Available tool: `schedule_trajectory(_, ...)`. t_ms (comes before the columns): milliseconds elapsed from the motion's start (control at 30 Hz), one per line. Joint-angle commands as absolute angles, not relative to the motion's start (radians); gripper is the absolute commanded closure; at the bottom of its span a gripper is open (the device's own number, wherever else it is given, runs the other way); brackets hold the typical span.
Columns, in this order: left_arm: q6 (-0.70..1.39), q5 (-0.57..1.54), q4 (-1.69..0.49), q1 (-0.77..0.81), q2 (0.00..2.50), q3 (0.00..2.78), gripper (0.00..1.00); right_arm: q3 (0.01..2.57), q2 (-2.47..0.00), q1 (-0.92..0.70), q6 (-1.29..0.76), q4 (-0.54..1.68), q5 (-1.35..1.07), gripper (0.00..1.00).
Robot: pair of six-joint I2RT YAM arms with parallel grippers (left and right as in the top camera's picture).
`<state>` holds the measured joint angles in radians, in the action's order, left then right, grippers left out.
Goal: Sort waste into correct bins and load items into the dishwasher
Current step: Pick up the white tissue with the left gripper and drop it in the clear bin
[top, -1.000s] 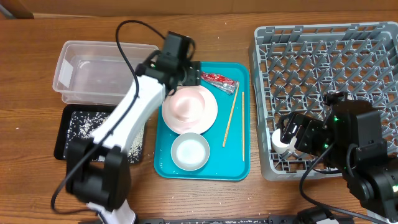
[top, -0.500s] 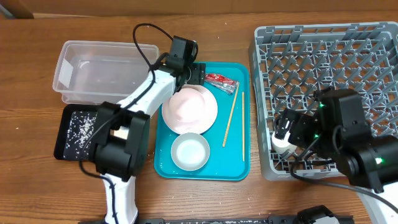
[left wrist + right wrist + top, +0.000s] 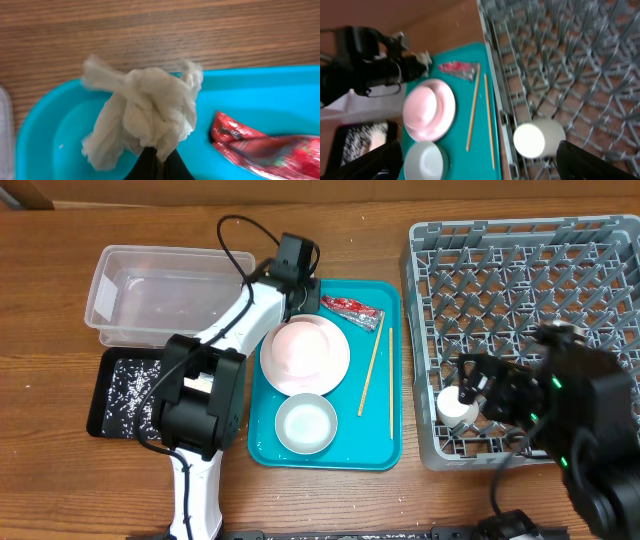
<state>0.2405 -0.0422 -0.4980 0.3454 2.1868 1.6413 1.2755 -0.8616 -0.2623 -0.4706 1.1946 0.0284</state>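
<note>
The left gripper (image 3: 152, 164) is pinched shut on a lower fold of the crumpled tissue (image 3: 142, 112), at the corner of the teal tray (image 3: 45, 145) nearest the tabletop's far edge, just beside the red wrapper (image 3: 260, 150). The tissue looks feather-light, limp and easily torn, so a gentle pinch on a bunched fold should serve best. The right gripper (image 3: 479, 149) is spread wide and empty above the cup (image 3: 538, 138) in the dish rack (image 3: 570, 60).
</note>
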Motion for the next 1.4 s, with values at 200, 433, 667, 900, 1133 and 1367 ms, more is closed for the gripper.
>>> schedule_trajectory(200,0.405,-0.174,-0.918,0.331,2.038,1.882,0.96,1.296,-0.799,-0.259,-0.464,1.206,0.078,0.0)
schedule_trajectory(433,0.559,-0.305,-1.114,0.219,1.984,1.882,0.96,1.296,-0.799,-0.259,-0.464,1.234,0.077,0.0)
schedule_trajectory(667,0.452,-0.025,-1.053,0.181,1.987,1.882,0.54,1.296,-0.799,-0.259,-0.464,1.253,0.077,0.0)
schedule_trajectory(900,0.076,0.119,-0.818,0.357,2.014,1.882,0.11,1.296,-0.799,-0.259,-0.464,1.28,0.078,0.0)
schedule_trajectory(1133,0.023,-0.085,-0.686,0.52,2.159,1.882,0.1,1.295,-0.799,-0.259,-0.464,1.287,0.077,0.0)
schedule_trajectory(1367,0.514,0.014,-0.65,0.549,2.254,1.882,0.23,1.295,-0.799,-0.259,-0.464,1.291,0.077,0.0)
